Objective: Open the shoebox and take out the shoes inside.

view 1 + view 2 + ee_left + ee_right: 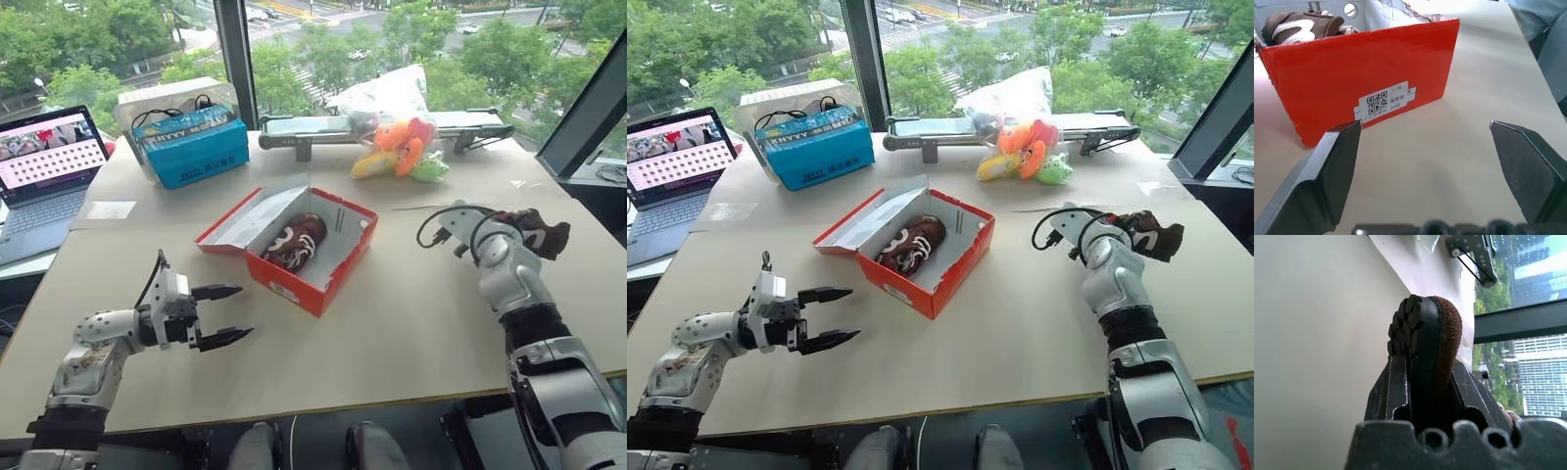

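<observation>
Black, two-fingered: left gripper [217, 315], nearest item, level above the beige table [392, 323]. Fingers spread wide, nothing between them; aimed at the short labelled end of the box, apparently parked there to steady or re-approach it.

Black, two-fingered: right gripper [1144, 235], out over the table's right side, well apart from the box. Fingers clamped on one brown shoe [1151, 237], gripped across sole and fuzzy upper, treaded sole edge on in the wrist view. Judged purpose: carrying the first shoe clear so it can be set down on bare table.

Red cardboard: shoebox [294, 264], mid-table, lid hinged back at a slant to the left, white interior exposed. Lid open so the contents can be reached from above.

Brown fuzzy with white markings: second shoe [297, 243], lying inside the box, toward its near half. Not yet removed; task judged roughly half done.

Blue carton [191, 147], far left, cable across its top. Laptop [44, 162] at the left edge, screen lit.

Clear bag of orange, yellow and green plush toys [400, 147], far centre, resting against a long grey bar [294, 130]. Unrelated to the task.
</observation>
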`<act>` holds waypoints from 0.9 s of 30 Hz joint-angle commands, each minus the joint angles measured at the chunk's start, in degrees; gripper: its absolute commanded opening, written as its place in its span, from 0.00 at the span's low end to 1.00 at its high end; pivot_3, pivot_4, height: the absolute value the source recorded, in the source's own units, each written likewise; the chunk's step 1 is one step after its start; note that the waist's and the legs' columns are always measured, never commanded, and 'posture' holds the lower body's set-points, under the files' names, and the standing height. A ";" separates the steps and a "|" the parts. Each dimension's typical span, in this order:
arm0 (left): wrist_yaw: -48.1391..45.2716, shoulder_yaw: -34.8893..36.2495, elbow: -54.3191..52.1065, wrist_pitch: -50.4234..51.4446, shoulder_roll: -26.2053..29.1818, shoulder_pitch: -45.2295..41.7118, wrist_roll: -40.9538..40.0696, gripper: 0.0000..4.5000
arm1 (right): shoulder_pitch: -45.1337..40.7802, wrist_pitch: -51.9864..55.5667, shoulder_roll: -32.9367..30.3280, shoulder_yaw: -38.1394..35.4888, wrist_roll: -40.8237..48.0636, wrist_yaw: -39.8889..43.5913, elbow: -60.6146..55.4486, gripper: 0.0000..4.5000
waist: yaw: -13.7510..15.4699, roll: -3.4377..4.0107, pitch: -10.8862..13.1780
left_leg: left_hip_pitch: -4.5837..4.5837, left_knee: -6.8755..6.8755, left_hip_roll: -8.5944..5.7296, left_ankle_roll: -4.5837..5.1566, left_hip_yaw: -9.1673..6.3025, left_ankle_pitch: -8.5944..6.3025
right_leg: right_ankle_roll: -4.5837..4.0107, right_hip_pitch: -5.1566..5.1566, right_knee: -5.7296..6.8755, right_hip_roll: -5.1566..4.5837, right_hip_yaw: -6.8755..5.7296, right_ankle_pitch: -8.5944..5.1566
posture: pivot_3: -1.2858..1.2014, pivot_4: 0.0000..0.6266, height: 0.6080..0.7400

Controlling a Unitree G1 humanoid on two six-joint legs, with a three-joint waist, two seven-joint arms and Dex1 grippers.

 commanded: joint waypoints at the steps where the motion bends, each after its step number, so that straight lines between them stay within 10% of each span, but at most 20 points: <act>1: -0.19 0.19 -0.23 -0.62 0.08 -1.09 0.13 1.00 | -0.60 -2.49 1.15 -0.65 0.57 -3.97 2.96 0.10 | -0.03 0.00 0.00 | 0.00 0.00 -0.01 0.01 0.00 0.01 | 0.00 0.00 0.00 0.00 0.02 0.01 | 0.52 0.24 1.00; 5: -0.19 0.14 -0.28 -0.71 -0.07 -1.16 0.14 1.00 | -0.07 -2.25 5.36 -5.98 7.42 -3.75 5.59 0.10 | -0.14 -0.09 -0.06 | 0.03 0.04 0.01 0.03 -0.04 0.02 | 0.00 0.08 0.00 0.01 0.01 0.06 | 0.52 0.24 1.00; 6: -0.22 0.14 -0.20 -0.77 -0.08 -1.19 0.16 1.00 | -0.03 -2.07 6.02 -7.17 8.66 -3.79 5.50 0.32 | -0.21 -0.17 -0.10 | 0.06 0.05 0.03 0.03 -0.04 0.02 | -0.01 0.12 -0.01 0.03 0.01 0.08 | 0.52 0.24 1.00; 14: -0.71 0.34 0.53 -1.25 0.04 -1.36 0.20 1.00 | -0.23 1.20 11.94 -12.77 18.26 -0.09 -1.36 0.92 | -0.22 -0.31 -0.18 | 0.72 -0.02 0.13 -0.42 -0.43 -0.27 | -0.33 0.73 -0.09 0.00 0.02 -0.19 | 0.52 0.24 1.00; 27: -1.02 0.06 1.25 -1.62 -0.20 -2.03 0.51 1.00 | -4.09 19.01 10.07 -14.98 24.68 6.99 -25.20 0.92 | 0.52 -0.20 -0.11 | 0.49 -0.26 0.05 -0.30 -0.42 -0.19 | -0.56 0.35 -0.03 -0.06 0.02 -0.16 | 0.52 0.24 1.00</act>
